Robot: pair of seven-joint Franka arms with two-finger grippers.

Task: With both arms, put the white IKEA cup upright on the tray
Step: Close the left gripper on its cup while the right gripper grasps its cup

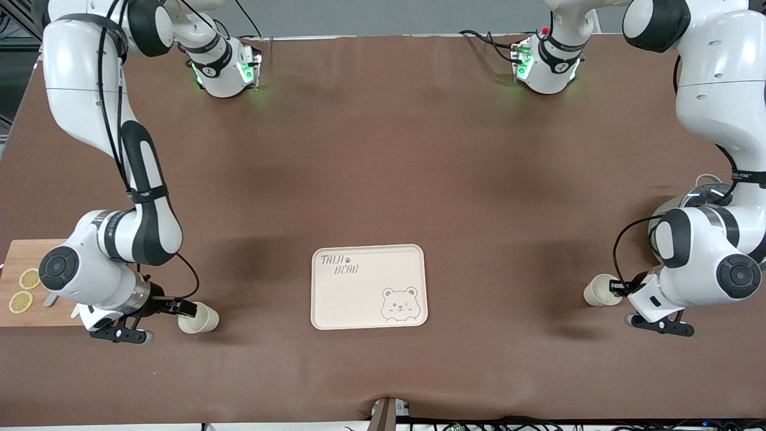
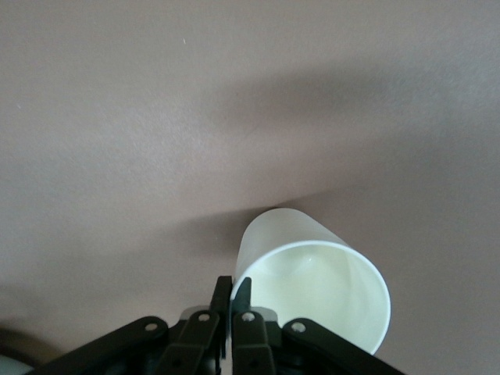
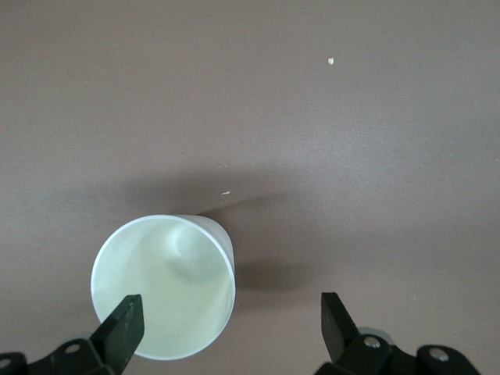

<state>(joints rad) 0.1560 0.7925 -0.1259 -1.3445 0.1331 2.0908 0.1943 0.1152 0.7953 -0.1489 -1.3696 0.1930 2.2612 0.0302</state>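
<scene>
The cream tray (image 1: pixel 347 299) with the bear drawing lies on the brown table, nearer to the front camera, with nothing on it. One white cup (image 1: pixel 598 291) stands upright toward the left arm's end. My left gripper (image 1: pixel 616 287) is shut on its rim; the left wrist view shows the fingers (image 2: pixel 223 293) pinching the wall of the cup (image 2: pixel 312 273). A second white cup (image 1: pixel 203 320) stands upright toward the right arm's end. My right gripper (image 1: pixel 187 308) is open at its mouth. In the right wrist view one finger (image 3: pixel 125 316) overlaps the opening of the cup (image 3: pixel 164 281); the gripper (image 3: pixel 230 306) holds nothing.
A wooden cutting board (image 1: pixel 42 314) with two lemon slices (image 1: pixel 28 278) lies at the right arm's end of the table, beside the right wrist. A round grey object (image 1: pixel 703 194) sits partly hidden by the left arm.
</scene>
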